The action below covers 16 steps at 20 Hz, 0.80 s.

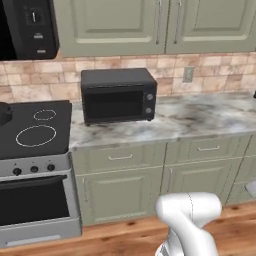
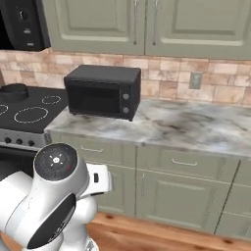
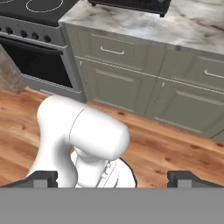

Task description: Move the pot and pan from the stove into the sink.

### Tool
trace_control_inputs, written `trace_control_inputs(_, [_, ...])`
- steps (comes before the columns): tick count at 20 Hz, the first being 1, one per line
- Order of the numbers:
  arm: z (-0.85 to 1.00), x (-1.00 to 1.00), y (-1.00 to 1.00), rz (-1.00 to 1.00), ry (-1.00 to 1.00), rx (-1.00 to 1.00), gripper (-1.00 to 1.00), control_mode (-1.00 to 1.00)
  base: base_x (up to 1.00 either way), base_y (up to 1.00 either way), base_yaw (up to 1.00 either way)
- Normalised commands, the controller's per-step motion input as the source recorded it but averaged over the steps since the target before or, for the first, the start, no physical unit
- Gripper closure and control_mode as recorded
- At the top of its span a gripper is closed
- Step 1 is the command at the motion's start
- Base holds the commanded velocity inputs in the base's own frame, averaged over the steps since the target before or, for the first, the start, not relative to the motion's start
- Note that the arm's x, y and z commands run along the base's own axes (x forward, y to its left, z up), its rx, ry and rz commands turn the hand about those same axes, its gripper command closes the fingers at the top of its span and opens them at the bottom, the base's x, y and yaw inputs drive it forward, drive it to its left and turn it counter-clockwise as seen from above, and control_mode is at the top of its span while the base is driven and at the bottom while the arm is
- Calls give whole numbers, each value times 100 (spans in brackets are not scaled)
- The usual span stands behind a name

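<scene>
Sage-green cabinets (image 1: pixel 115 25) run along the top of both base views, above a beige and tan tile backsplash (image 2: pixel 166 78). Below them a grey-veined marble counter (image 1: pixel 200 117) stretches to the right, over a row of green drawers and doors (image 2: pixel 186 191) with slim metal pulls. Wood-plank flooring (image 3: pixel 175 148) lies in front of the cabinets.

At the left end of the counter stands the stove (image 1: pixel 30 150), with a black glass top, white burner rings, a silver front with black knobs and a dark oven door. 2 rings show on its right half in the left base view. A dark, rounded shape, apparently the pot (image 2: pixel 13 91), sits on a back burner at the far left of the right base view; in the left base view it is cut by the frame edge, so little more can be told of it. A black microwave (image 1: pixel 27 27) hangs above the stove.

Just right of the stove, on the marble, sits a black countertop oven box (image 1: pixel 118 96) with 2 knobs on its right side. An outlet plate (image 2: pixel 197 80) is on the wall behind the counter.

In the hand view the gripper (image 3: pixel 113 178) points down toward the floor and cabinet fronts, its 2 fingertips (image 3: pixel 43 178) spread wide apart with nothing between them, well away from the stove.
</scene>
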Motion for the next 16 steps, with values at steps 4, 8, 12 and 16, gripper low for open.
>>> trace_control_inputs(4, [0, 0, 0, 0, 0, 0, -100, 100, 8, 80, 6])
trace_control_inputs(8, [0, 0, 0, 0, 0, 0, -100, 100, 11, 82, 5])
trace_control_inputs(12, [0, 0, 0, 0, 0, 0, -100, 100, 11, 81, 5])
trace_control_inputs(16, [0, 0, 0, 0, 0, 0, -100, 100, 16, 80, 5])
